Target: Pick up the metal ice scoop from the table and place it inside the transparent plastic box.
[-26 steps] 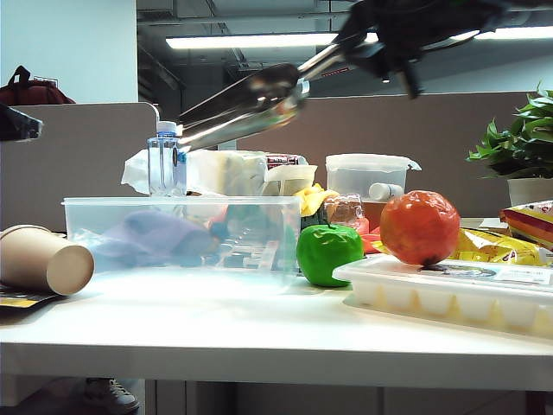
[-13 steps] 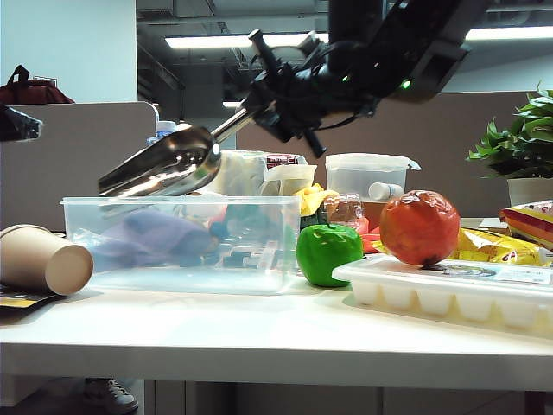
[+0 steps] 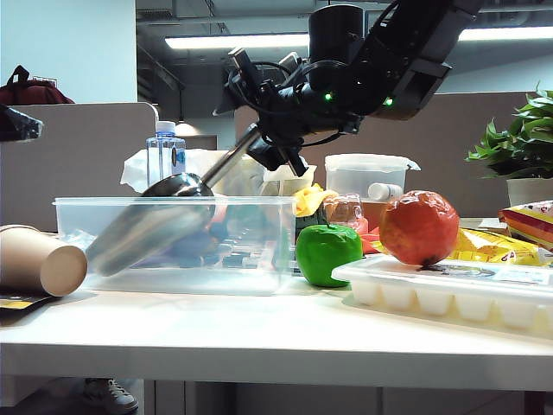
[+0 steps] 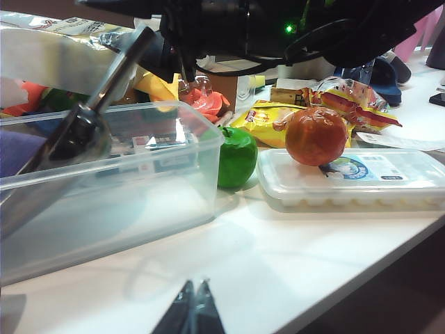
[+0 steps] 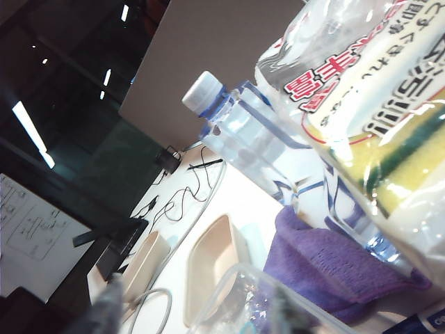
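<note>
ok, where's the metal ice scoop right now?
Exterior view, left of centre: the shiny metal ice scoop leans bowl-down inside the transparent plastic box, handle up toward the right gripper, left of the green apple.

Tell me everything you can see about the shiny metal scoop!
The metal ice scoop is shiny silver steel, with a rounded trough bowl and a long straight tube handle. It leans at a slant: the bowl is down inside the transparent plastic box, seen through the clear wall, and the handle pokes up over the rim toward the right gripper, which is right at its top end. The jaws are opening and no longer gripping it.
</note>
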Available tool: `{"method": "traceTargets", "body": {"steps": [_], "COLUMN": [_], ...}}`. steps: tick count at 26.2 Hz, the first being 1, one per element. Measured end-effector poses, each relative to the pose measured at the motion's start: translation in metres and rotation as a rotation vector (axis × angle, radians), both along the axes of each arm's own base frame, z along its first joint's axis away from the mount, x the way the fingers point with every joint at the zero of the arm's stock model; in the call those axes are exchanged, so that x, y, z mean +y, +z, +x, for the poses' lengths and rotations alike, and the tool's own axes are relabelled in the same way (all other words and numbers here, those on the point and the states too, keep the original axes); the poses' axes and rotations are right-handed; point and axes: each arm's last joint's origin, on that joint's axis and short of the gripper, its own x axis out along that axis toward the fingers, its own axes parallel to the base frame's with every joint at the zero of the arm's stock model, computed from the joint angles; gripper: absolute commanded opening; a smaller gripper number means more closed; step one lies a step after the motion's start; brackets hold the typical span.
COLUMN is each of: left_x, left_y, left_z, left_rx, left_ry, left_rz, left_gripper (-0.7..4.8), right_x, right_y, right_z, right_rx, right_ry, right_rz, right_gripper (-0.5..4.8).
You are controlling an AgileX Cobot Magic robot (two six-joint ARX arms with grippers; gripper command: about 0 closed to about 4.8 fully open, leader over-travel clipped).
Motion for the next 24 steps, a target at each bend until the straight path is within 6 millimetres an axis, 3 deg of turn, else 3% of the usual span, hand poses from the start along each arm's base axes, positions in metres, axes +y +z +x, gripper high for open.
{"method": "traceTargets", "body": {"steps": [3,7,8,9,10,15,19,20,24], "left_x": [0.000,0.000,0.000,0.000,0.000,0.000,0.008,0.011,0.021], "left_y": [0.000,0.000,0.000,0.000,0.000,0.000,0.000,0.000,0.000], "left_z": [0.000,0.000,0.000,0.000,0.000,0.000,0.005,0.007,0.012], "left_rx": [0.000,0.001,0.000,0.001,0.000,0.000,0.000,0.001,0.000], "left_ry": [0.000,0.000,0.000,0.000,0.000,0.003,0.096,0.138,0.247], "left_rz": [0.000,0.000,0.000,0.000,0.000,0.000,0.000,0.000,-0.001], "left_gripper": [-0.05,-0.05,-0.05,-0.05,-0.05,-0.05,-0.05,-0.05,-0.05], "right_x": [-0.006,-0.040,-0.055,-0.063,-0.073,-0.081,-0.094,-0.101,-0.115], "right_y": [0.009,0.044,0.055,0.060,0.067,0.085,0.076,0.070,0.065], "right_z": [0.001,0.006,0.008,0.008,0.007,-0.014,-0.043,-0.060,-0.093], "right_rx": [-0.015,-0.063,-0.063,-0.061,-0.055,-0.055,-0.006,0.019,0.027], "right_ry": [-0.004,-0.056,-0.084,-0.095,-0.093,-0.048,0.008,0.036,0.108], "right_rz": [0.010,0.034,0.032,0.025,0.004,-0.219,-0.491,-0.561,-0.628], "right_gripper": [2.53,2.49,2.19,0.37,-0.04,-0.05,-0.05,-0.05,-0.05]}}
